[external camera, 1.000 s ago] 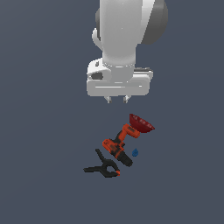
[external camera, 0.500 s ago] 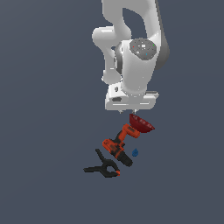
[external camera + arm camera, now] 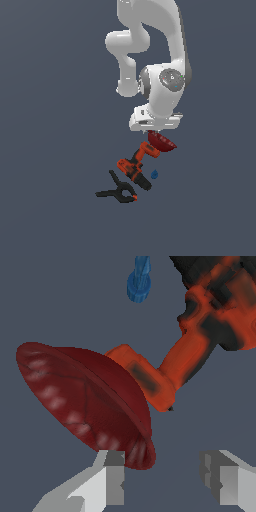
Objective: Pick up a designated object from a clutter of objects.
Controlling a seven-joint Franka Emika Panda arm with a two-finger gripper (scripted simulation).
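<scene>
The dark red bowl (image 3: 162, 142) lies tilted on its side against the end of the orange-and-black power drill (image 3: 135, 167). My gripper (image 3: 156, 131) is right above the bowl, and its fingertips are hard to make out in the exterior view. In the wrist view the gripper (image 3: 165, 476) is open. One finger (image 3: 111, 481) sits just behind the bowl's (image 3: 85, 401) lower rim, the other finger (image 3: 222, 478) stands apart on bare floor. The drill (image 3: 200, 341) lies beyond the bowl. Nothing is held.
A black spring clamp with orange tips (image 3: 119, 192) lies beyond the drill, toward the exterior view's left. A tiny blue piece (image 3: 154, 174) sits beside the drill and shows in the wrist view (image 3: 140, 283). The floor is plain dark grey.
The arm has swung toward the exterior view's right and come down, turning the hand. The gripper now sits just over the bowl. The objects have not moved.
</scene>
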